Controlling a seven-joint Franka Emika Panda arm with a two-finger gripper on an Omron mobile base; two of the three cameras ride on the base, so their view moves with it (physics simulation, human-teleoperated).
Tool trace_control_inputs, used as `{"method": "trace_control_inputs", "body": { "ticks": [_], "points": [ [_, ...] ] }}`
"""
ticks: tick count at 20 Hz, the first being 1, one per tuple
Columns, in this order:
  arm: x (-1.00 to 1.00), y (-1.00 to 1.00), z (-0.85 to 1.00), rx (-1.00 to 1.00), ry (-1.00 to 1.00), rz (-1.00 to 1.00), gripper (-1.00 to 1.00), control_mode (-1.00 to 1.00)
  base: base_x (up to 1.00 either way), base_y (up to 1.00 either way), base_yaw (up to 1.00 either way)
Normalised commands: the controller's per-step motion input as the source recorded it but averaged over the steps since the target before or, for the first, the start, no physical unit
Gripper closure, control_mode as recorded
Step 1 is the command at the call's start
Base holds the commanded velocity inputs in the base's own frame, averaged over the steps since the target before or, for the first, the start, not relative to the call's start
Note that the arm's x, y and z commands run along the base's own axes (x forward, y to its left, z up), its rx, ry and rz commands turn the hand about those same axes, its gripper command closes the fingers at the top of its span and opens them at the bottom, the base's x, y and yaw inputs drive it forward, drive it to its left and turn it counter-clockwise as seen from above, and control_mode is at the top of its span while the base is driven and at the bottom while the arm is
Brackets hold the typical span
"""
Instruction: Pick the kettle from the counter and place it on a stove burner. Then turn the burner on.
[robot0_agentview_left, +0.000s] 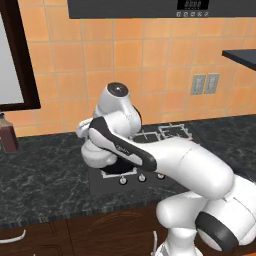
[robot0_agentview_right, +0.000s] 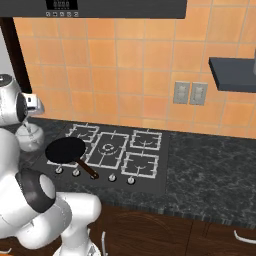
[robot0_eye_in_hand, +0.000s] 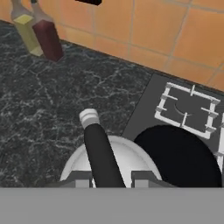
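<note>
You have one kettle (robot0_eye_in_hand: 109, 162) on the counter (robot0_eye_in_hand: 52, 109), just beside the cooktop (robot0_agentview_right: 160, 172), its dark handle (robot0_eye_in_hand: 101, 157) running between your gripper's (robot0_eye_in_hand: 111, 179) fingertips; whether they're clamped on it, you can't tell. One frying pan (robot0_eye_in_hand: 179, 159) lies at three o'clock, two bottles (robot0_eye_in_hand: 37, 30) at eleven.

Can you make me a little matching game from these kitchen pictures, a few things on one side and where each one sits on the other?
Things:
1. kettle
2. black frying pan
3. dark red bottle
4. wall outlets

Places:
A. on the tiled wall right of the cooktop
B. on the front-left burner
C. on the counter just left of the cooktop
D. at the back of the counter against the tiles, beside a yellowish bottle

Pairs: 1-C, 2-B, 3-D, 4-A
</note>
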Motion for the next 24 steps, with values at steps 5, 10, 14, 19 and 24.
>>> {"method": "trace_control_inputs", "body": {
  "ticks": [5,10,14,19,24],
  "points": [
    [0.00,-0.96,0.27,0.00,0.00,-0.19,1.00,-1.00,0.00,0.00,0.00],
    [0.00,-0.99,0.17,0.00,0.00,-0.20,1.00,-1.00,0.00,0.00,0.00],
    [0.00,-1.00,0.12,0.00,0.00,-0.21,1.00,-1.00,0.00,0.00,0.00],
    [0.03,-1.00,0.13,0.00,0.00,-0.21,1.00,-1.00,0.00,0.00,0.00],
    [0.13,-1.00,0.01,0.00,0.00,-0.19,1.00,-1.00,0.00,0.00,0.00]
  ]
}}
